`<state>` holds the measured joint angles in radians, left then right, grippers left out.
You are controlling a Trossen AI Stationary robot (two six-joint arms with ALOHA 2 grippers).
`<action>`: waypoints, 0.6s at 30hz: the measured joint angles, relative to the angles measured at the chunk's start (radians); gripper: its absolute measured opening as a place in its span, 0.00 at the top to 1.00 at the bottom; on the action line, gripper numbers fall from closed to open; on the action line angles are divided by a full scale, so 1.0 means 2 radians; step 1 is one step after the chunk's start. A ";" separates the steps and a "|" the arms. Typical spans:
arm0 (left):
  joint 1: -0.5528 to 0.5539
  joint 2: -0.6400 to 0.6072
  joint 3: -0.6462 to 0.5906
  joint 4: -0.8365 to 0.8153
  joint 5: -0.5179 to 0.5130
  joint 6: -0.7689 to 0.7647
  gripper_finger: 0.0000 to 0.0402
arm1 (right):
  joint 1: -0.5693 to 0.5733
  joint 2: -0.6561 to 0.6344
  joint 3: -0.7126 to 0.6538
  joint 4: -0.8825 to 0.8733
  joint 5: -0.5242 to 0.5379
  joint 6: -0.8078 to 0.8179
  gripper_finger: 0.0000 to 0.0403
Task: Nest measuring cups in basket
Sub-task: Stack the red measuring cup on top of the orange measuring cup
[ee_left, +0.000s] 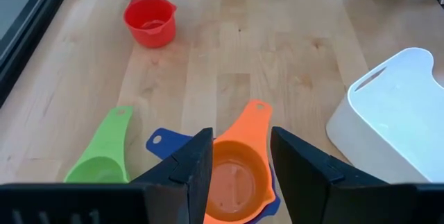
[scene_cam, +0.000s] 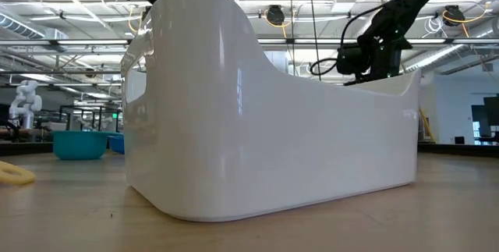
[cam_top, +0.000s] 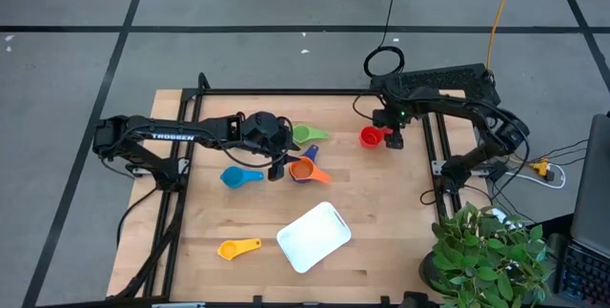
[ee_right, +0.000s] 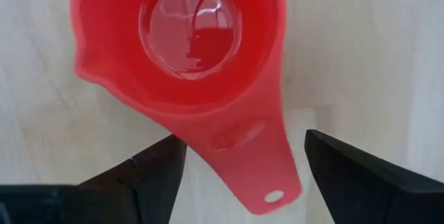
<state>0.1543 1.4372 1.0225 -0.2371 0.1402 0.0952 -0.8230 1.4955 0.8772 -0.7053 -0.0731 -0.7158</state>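
Between the spread fingers of the right gripper (ee_right: 239,172) lies the small red plastic measuring cup's (ee_right: 184,40) flat handle, seemingly untouched; the left gripper (ee_left: 241,165) hangs part open above the orange plastic cup (ee_left: 236,179).

arms: 2, black, jointed | left arm (cam_top: 181,134): white "TROSSEN" lettering | right arm (cam_top: 448,84): black cable loop, green LED | fingers (ee_left: 187,172): black, angular

Low view: white rectangular plastic basket (scene_cam: 265,119) blocks nearly all the table behind | shallow yellow plastic measuring cup (scene_cam: 14,174) cut by edge | high view: navy plastic cup (ee_left: 166,143) mostly hidden under orange plastic cup (ee_left: 236,172)
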 joint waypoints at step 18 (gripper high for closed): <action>-0.007 0.000 0.000 -0.001 0.000 -0.004 0.63 | 0.003 -0.009 0.000 -0.018 -0.001 0.035 0.53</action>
<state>0.1406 1.4372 1.0225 -0.2393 0.1410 0.0866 -0.8170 1.4769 0.8775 -0.7419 -0.0747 -0.6456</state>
